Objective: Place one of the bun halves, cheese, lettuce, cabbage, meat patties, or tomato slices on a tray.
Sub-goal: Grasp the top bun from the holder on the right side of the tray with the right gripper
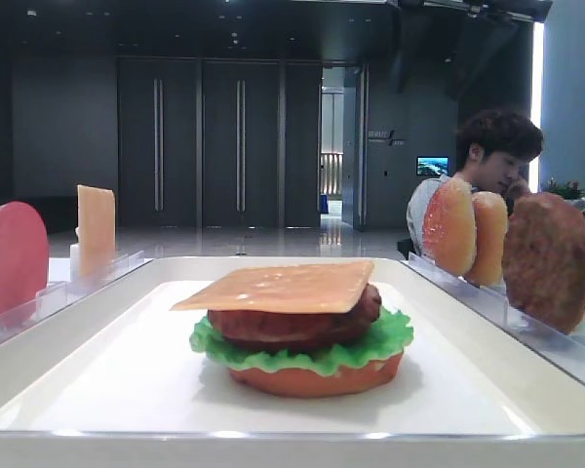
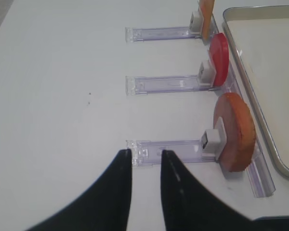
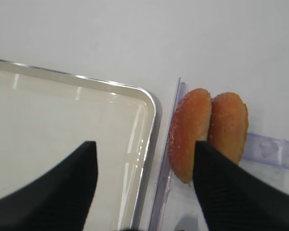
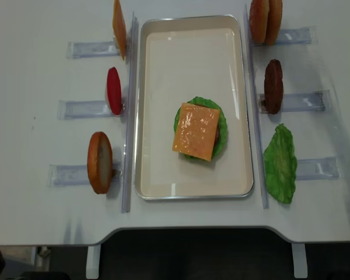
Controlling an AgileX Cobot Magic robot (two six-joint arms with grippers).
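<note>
White table [image 4: 41, 216], dark hall behind. Centre: tray [image 4: 163, 58] with cheese [image 4: 196, 131] over lettuce [image 4: 219, 119] and meat patty [image 1: 292, 322]. Right gripper [image 3: 144, 163] spread wide, empty, above bun halves [image 3: 207, 132]. Left gripper [image 2: 147, 159] nearly closed, grasping nothing. Left racked bun's underside visible.

Trays [image 4: 137, 116]: one
Bun tops [image 4: 265, 21]: two, side by side in a rack
Bun bottoms [image 4: 99, 162]: two, one racked, one under the stack
Cheese slices [image 4: 196, 131]: two
Tomato slices [image 4: 114, 90]: one
Meat patties [image 4: 273, 86]: two
Lettuce leaves [image 4: 280, 164]: two
Clear racks [image 4: 84, 108]: six
</note>
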